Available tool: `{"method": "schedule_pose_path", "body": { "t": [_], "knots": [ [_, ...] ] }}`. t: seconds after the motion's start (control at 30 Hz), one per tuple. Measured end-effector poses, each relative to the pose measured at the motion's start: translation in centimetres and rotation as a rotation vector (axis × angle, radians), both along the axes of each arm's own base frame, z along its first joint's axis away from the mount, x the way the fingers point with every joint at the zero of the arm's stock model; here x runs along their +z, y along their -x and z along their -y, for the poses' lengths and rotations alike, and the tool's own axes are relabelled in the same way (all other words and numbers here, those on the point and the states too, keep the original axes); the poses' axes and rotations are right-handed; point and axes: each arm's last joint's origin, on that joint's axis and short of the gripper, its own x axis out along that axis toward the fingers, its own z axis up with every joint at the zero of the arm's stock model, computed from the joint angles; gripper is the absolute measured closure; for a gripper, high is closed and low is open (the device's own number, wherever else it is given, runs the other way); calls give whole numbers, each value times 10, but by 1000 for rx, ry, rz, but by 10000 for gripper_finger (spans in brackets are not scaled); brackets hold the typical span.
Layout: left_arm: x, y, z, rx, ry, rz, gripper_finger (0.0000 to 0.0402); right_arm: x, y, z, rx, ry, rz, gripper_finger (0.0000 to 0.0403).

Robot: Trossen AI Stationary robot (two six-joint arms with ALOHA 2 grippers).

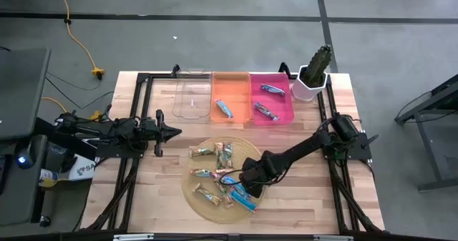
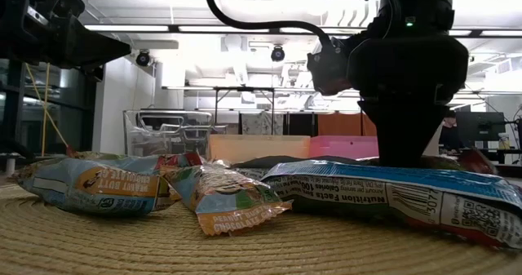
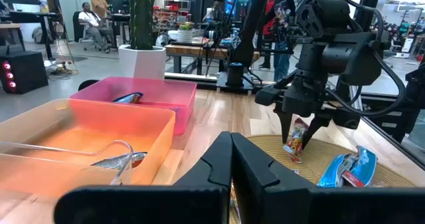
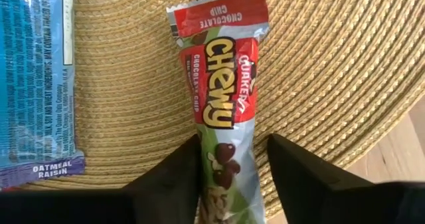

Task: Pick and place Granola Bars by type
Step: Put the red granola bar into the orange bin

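Observation:
A pile of foil-wrapped granola bars (image 1: pixel 215 171) lies on a round woven mat (image 1: pixel 187 187). My right gripper (image 1: pixel 250 178) stands over the mat's right part, closing on a red chocolate-chip bar (image 4: pixel 222 98). A blue oatmeal-raisin bar (image 4: pixel 36 78) lies flat beside it. The orange bin (image 1: pixel 230 96) holds one blue bar, and the pink bin (image 1: pixel 272 98) holds two dark bars. My left gripper (image 1: pixel 172 132) waits shut at the table's left, above the wood and touching nothing. My right gripper straddles the red bar with its two fingers at one end of the wrapper (image 4: pixel 226 167), coming from above and pointing down. The bar (image 3: pixel 297 141) lies flat on the mat between the fingers.
A clear bin (image 1: pixel 193 98) stands left of the orange one at the far edge. A cactus in a white pot (image 1: pixel 313 76) sits at the far right corner. Bare wood lies between the mat and the bins. People show in the room beyond the table.

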Motion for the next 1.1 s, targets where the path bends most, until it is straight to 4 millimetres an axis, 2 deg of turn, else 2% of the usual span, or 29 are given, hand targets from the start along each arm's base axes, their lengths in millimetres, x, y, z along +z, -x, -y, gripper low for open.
{"method": "schedule_pose_path", "body": {
  "t": [0.3,0.63,0.9,1.1],
  "knots": [
    [0,0,0,0,0,-1,401,3,0,0,-4,-14,10,294],
    [0,0,0,-1,0,0,401,33,-7,0,-6,-63,196,315],
    [0,0,0,-1,0,-1,401,66,-25,-4,32,-111,520,316],
    [0,0,0,0,0,0,401,104,-41,4,86,-143,831,316]
  ]
}}
